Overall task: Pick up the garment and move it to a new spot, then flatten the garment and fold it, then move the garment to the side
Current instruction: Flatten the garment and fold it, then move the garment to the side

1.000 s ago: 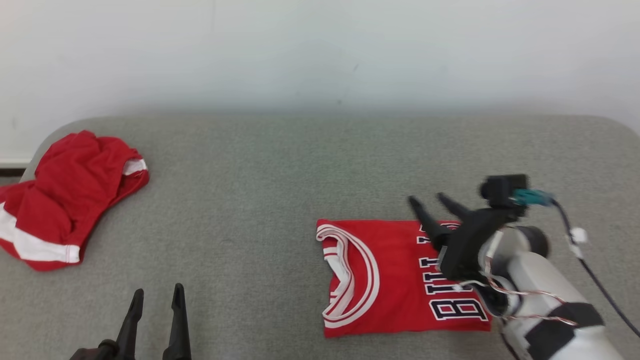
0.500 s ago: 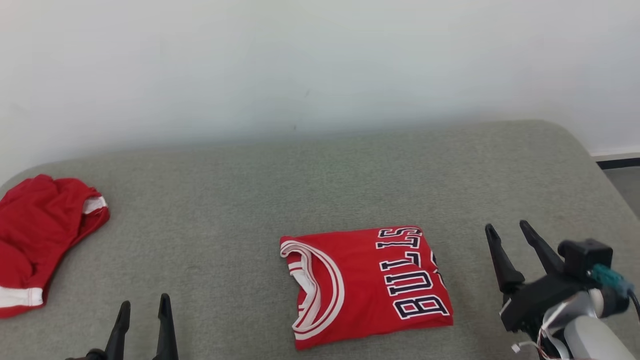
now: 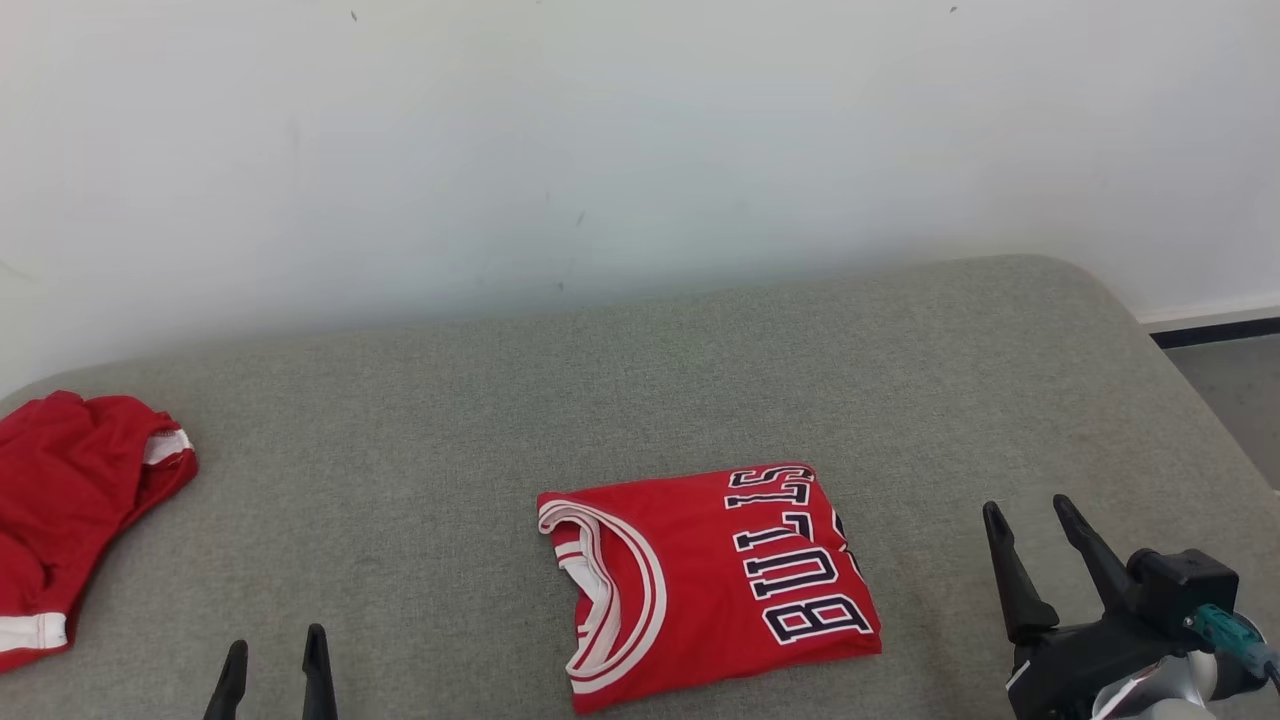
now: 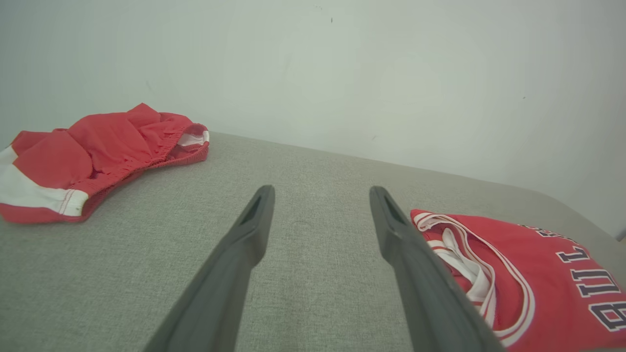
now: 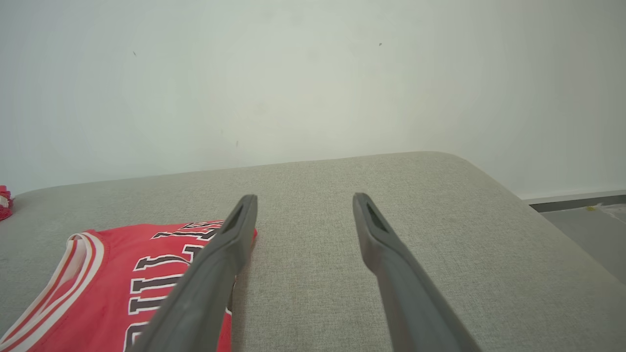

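Folded red jersey [image 3: 700,585] lies between left claw [image 3: 277,640] and right claw [image 3: 1026,505], both open and empty. Next, likely: slide it aside.

This looks like a plain test room or small lab set up for handling clothes, not a furnished home. A flat white wall [image 3: 640,150], with a few small dark specks, runs straight behind a broad table [image 3: 700,350] covered in grey woven fabric with rounded corners; from these angles it could equally be a mattress or an upholstered bench. At the right a dark skirting strip [image 3: 1215,331] meets a smooth grey floor [image 3: 1250,380], the hard finish of a workroom. On the fabric lie a folded red Bulls jersey [image 3: 700,590] and, well apart at the left edge, crumpled red shorts [image 3: 60,500].
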{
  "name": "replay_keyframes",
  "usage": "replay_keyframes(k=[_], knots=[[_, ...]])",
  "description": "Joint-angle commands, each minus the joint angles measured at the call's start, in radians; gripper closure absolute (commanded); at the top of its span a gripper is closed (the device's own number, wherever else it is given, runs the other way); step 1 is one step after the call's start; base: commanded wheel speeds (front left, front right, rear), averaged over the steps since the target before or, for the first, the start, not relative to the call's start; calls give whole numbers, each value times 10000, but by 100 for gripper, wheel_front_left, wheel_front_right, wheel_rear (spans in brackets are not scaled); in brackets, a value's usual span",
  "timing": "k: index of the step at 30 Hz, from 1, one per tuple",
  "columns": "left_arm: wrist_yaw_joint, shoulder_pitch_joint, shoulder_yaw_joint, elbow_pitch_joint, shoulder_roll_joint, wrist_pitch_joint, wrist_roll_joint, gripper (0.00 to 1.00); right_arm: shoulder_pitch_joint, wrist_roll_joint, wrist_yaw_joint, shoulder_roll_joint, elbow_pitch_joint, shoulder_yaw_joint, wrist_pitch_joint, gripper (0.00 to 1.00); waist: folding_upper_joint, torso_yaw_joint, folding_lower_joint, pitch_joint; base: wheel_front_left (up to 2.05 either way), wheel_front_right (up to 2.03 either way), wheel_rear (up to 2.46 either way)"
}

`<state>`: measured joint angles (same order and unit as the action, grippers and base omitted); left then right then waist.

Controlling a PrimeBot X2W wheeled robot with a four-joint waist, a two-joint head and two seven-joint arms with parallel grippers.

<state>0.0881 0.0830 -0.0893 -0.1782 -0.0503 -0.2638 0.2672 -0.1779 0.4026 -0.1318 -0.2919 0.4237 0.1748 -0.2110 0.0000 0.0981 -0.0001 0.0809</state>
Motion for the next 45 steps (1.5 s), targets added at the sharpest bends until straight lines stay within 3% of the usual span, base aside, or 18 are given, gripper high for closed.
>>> replay_keyframes(k=[1,30,33,38,45], knots=[[9,103,-63,-36,-5,-4,-74,0,142,-75,19,45,-107,53,-81,0,0,-4,1,-2,0,0,0],[-238,199,194,125,-5,-4,-83,0,64,205,19,64,-336,160,82,0,0,-437,1,-172,0,0,0],[-250,138,294,214,-5,-4,-77,0,-160,401,19,43,-313,225,605,0,0,-653,1,-235,0,0,0],[-320,101,539,389,-3,-4,68,0,-939,966,19,-121,31,632,2408,0,0,-1107,1,-436,0,0,0],[-372,-10,808,502,-5,-4,90,0,-1945,1444,19,127,1688,36,4955,0,0,-1890,1,-872,0,0,0]])
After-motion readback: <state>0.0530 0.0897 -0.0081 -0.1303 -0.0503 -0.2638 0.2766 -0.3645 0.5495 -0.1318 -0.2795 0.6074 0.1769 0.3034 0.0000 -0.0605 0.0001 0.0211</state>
